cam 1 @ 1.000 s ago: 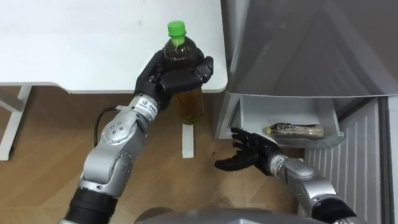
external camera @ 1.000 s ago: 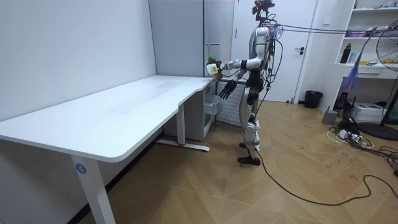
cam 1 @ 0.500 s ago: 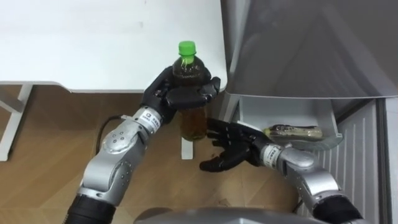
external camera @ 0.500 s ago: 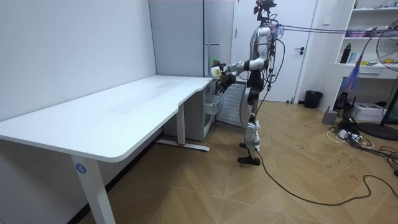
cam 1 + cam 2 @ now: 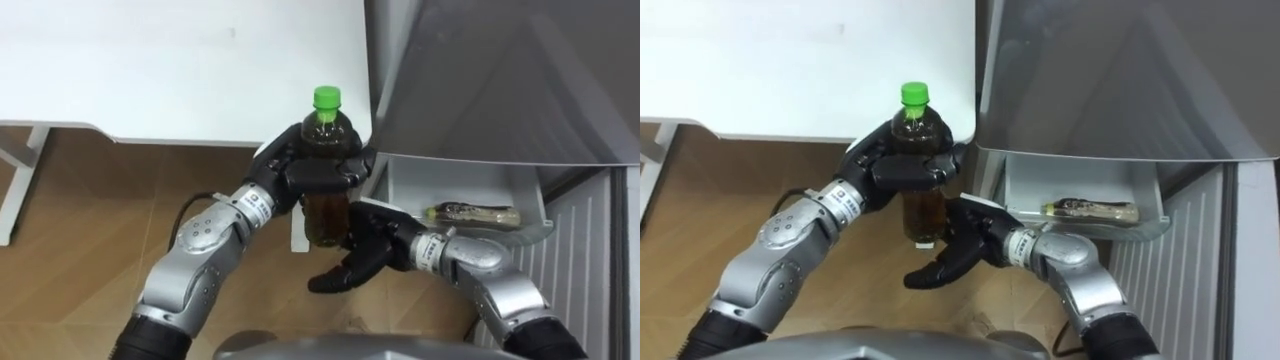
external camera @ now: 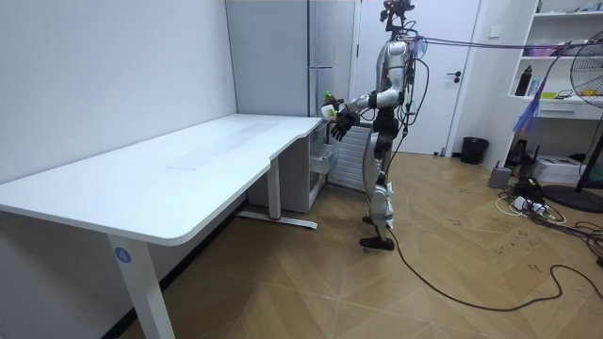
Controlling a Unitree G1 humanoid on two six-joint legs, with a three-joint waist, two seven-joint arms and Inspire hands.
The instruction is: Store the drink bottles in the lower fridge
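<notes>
Standing beside the fridge [image 5: 500, 80] at the desk's [image 5: 150, 70] corner, lower drawer [image 5: 402, 186] open, left hand [image 5: 315, 172] wrapped round an upright green-capped tea bottle [image 5: 325, 208] past the desk's edge, right hand [image 5: 365, 245] spread wide just below, second bottle [image 5: 470, 212] lying in the drawer.

The bottle [image 5: 323, 215] is clear, glossy plastic with a smooth green plastic cap [image 5: 326, 97]. The left hand [image 5: 312, 172] and right hand [image 5: 368, 248] have matt black fingers. The counter [image 5: 150, 70] is smooth, matt white; the floor [image 5: 90, 210] is wood; the fridge [image 5: 500, 80] is matt grey metal.
</notes>
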